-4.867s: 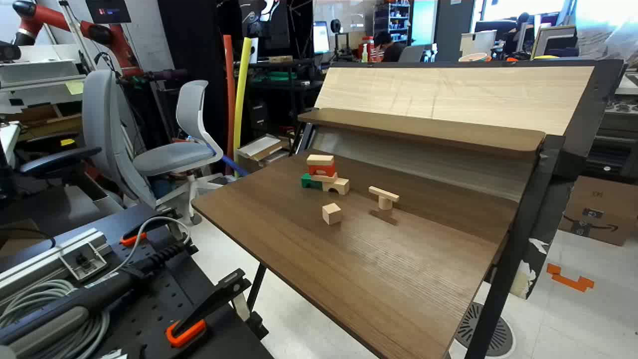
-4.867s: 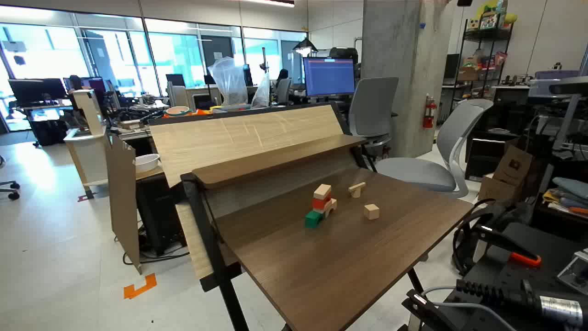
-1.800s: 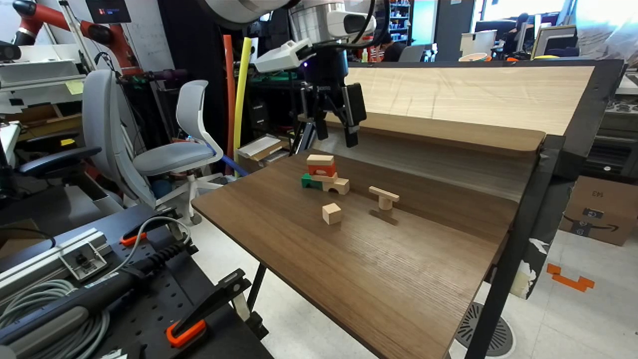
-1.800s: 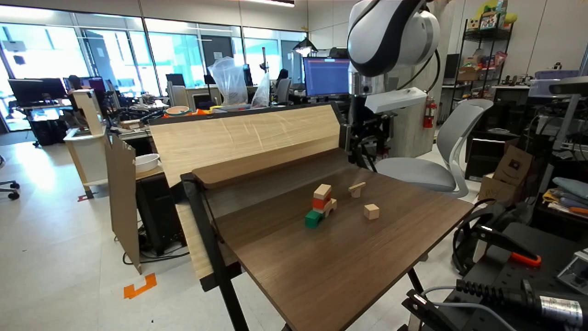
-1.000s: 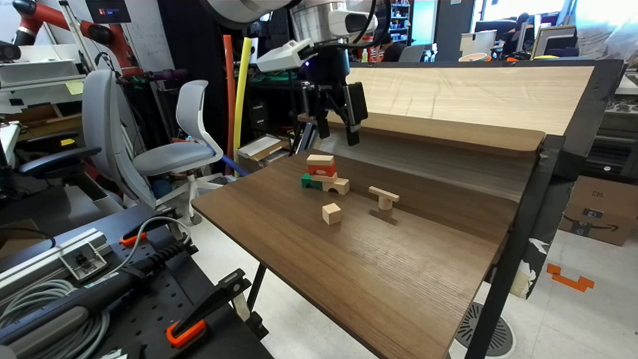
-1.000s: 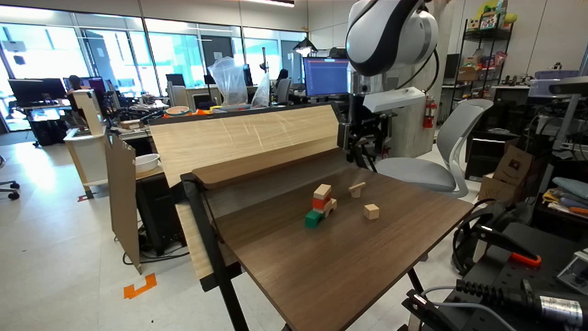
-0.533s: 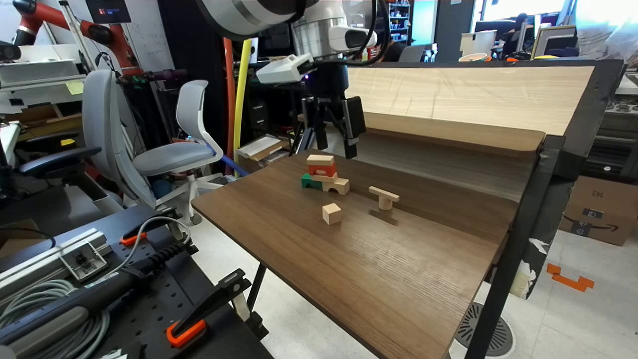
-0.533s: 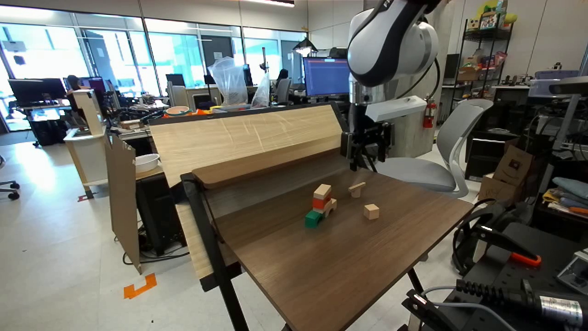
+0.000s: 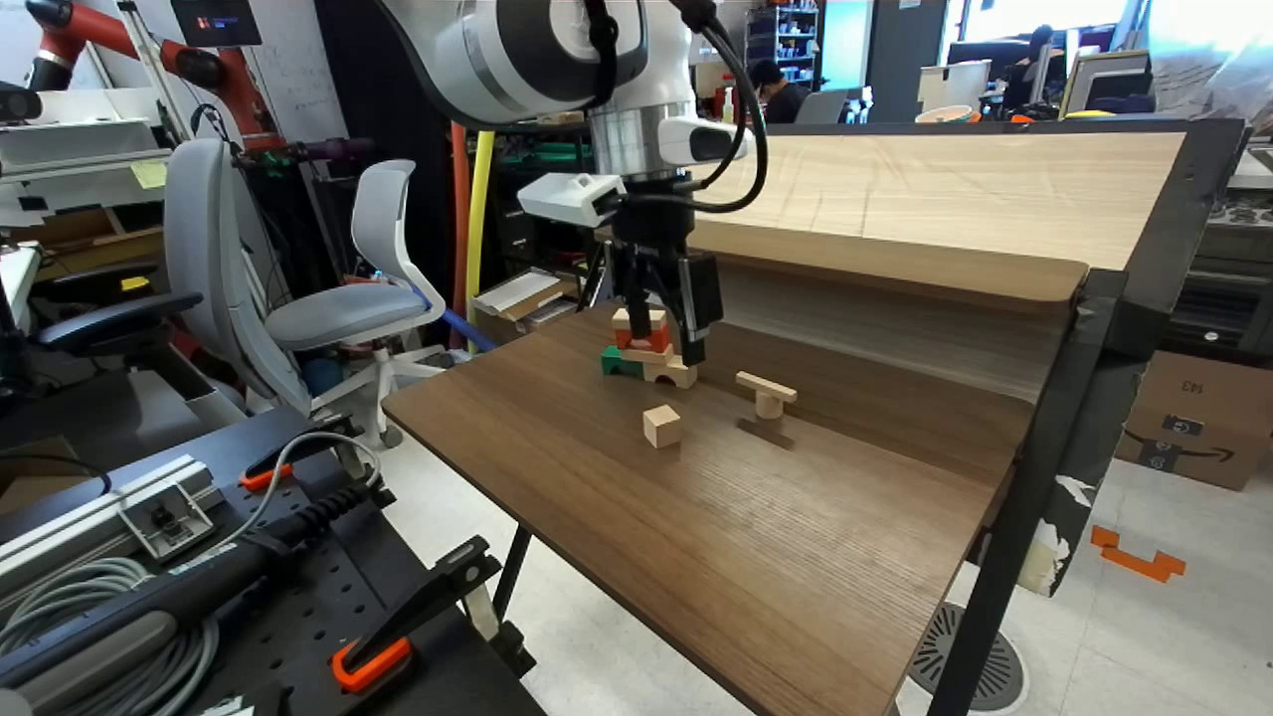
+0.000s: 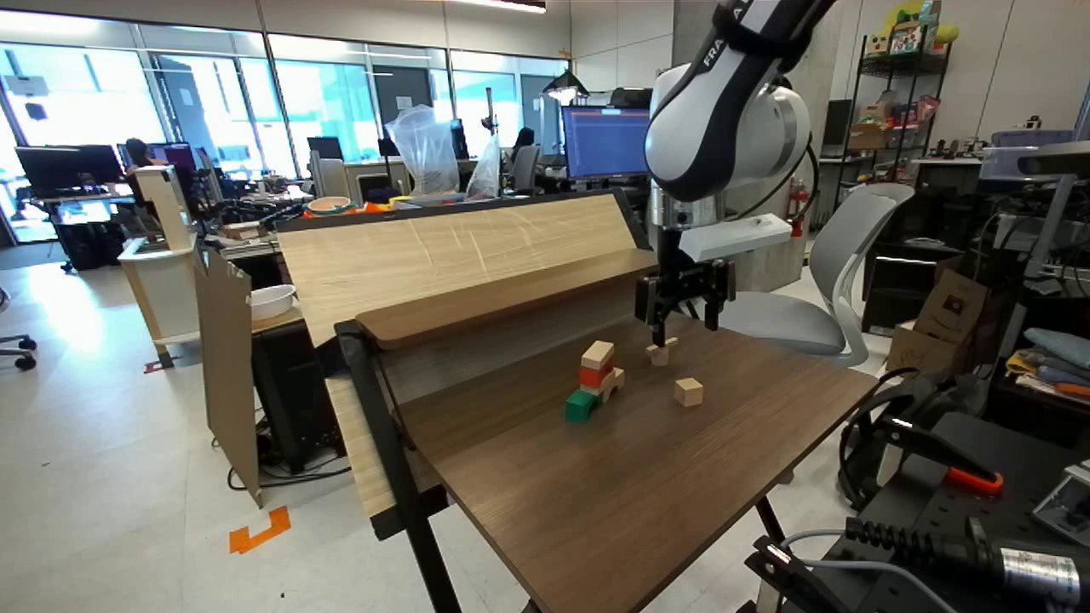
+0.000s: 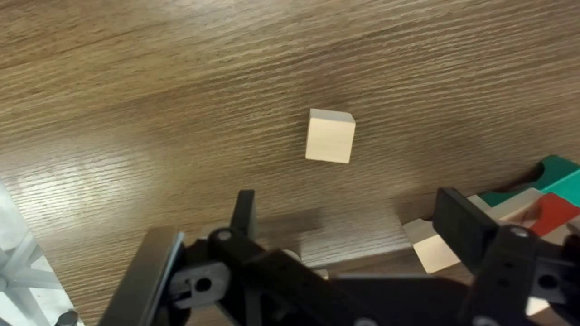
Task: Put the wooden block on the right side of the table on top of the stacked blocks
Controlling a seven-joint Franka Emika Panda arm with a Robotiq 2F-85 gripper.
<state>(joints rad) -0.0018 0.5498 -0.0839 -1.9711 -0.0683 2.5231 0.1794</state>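
The gripper (image 11: 345,198) has dropped lower, spread and empty; in the wrist view the wooden block (image 11: 330,140) sits loose on the counter (image 11: 190,113), at the gripper's twelve o'clock; pick-up looks near, I'd say.

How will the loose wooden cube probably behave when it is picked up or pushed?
The wooden cube looks like bare, solid wood, so it should feel stiff. Its flat faces probably give a secure grip. Lying flat on the table, it would likely slide rather than roll.
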